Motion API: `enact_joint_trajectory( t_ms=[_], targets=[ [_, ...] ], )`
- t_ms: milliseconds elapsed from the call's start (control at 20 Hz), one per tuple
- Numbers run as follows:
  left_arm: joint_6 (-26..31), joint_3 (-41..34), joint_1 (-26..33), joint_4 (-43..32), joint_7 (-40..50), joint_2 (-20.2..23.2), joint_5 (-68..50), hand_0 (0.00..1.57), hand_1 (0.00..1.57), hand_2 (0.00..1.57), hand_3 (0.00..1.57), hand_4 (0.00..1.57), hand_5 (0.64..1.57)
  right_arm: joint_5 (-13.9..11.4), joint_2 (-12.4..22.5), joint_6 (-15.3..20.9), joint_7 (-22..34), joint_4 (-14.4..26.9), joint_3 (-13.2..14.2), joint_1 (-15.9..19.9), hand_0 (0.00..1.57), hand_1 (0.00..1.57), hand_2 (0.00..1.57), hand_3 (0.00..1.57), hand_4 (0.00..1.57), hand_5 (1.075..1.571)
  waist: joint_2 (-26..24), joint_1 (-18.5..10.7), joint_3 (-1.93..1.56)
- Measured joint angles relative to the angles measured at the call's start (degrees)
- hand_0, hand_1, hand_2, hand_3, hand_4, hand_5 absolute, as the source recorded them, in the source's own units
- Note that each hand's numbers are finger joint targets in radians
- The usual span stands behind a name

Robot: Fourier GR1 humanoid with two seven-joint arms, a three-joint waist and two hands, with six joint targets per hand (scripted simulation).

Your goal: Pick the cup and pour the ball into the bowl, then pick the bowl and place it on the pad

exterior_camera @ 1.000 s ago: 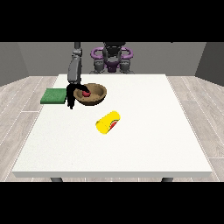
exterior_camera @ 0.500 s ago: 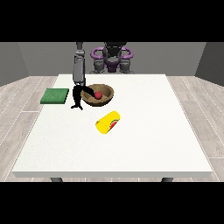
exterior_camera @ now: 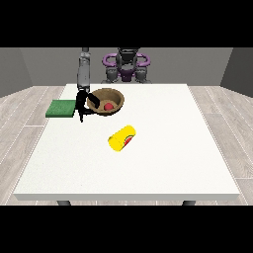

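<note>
Cup [exterior_camera: 122, 138] comes first from the camera's side: yellow, lying on its side on the white table [exterior_camera: 163, 163], a plain yellow end turned toward the camera and a red printed mark showing on its side. It lies well apart from the hand, nearer the camera and off toward the view's right of it.

Farther back, the black hand at the view's left [exterior_camera: 81, 105] hangs from a grey arm [exterior_camera: 83, 74] that drops almost straight down. It sits against the left rim of the brown bowl [exterior_camera: 105, 102], and its fingers seem to be hooked over that rim, though they are too small and dark to read surely. The bowl is tipped, its mouth facing the camera, so its inside shows. The red ball [exterior_camera: 107, 105] rests inside it, just to the right of the hand.

On the hand's other side, toward the view's left, the green pad [exterior_camera: 61, 108] lies flat at the table's edge, just beside the hand; the bowl does not rest on it.

Farthest back, the robot's purple and grey torso [exterior_camera: 126, 66] stands behind the table's far edge.
</note>
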State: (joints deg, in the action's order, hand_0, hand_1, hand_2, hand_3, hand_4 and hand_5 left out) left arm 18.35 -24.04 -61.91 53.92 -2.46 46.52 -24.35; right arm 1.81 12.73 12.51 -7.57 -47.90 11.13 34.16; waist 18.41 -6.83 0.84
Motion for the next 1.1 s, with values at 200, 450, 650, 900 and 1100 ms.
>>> enact_joint_trajectory(
  t_ms=[200, 450, 650, 900, 1100],
  targets=[
    [1.67, -1.42, 3.42, -6.11, -2.55, 1.55, 0.85, 0.00, 0.00, 0.00, 0.00, 0.00, 1.544, -2.74, 2.60, -0.54, 12.20, -3.17, -3.62, 3.10, 1.57, 1.57, 1.57, 1.57, 1.25, 1.472, -3.88, 3.63, -0.40],
    [4.17, -4.02, 6.69, -11.17, -7.08, 5.23, 1.13, 0.00, 0.00, 0.00, 0.00, 0.00, 1.542, -3.04, 4.81, -2.58, 19.26, -6.11, -4.59, 5.42, 1.57, 1.57, 1.57, 1.57, 1.29, 1.507, -3.72, 7.18, -0.64],
    [4.72, -4.81, 7.52, -12.18, -8.16, 7.13, 1.03, 0.00, 0.00, 0.00, 0.00, 0.00, 1.537, -2.71, 6.35, -4.77, 19.62, -5.24, -4.02, 5.49, 1.57, 1.57, 1.57, 1.57, 1.29, 1.507, -2.79, 8.04, -0.76],
    [3.59, -4.27, 8.10, -11.55, -10.03, 6.95, 1.83, 0.00, 0.00, 0.00, 0.00, 0.00, 1.536, -3.98, 7.56, -5.44, 17.96, -4.08, -4.14, 5.94, 1.57, 1.57, 1.57, 1.57, 1.30, 1.519, -1.59, 8.81, -0.84],
    [2.66, -4.31, 8.45, -10.10, -9.29, 7.25, 1.53, 0.00, 0.00, 0.00, 0.00, 0.00, 1.532, -2.99, 11.98, -9.29, 13.15, -1.13, -1.60, 4.56, 1.57, 1.57, 1.57, 1.57, 1.31, 1.534, -0.91, 9.18, -0.88]
  ],
)
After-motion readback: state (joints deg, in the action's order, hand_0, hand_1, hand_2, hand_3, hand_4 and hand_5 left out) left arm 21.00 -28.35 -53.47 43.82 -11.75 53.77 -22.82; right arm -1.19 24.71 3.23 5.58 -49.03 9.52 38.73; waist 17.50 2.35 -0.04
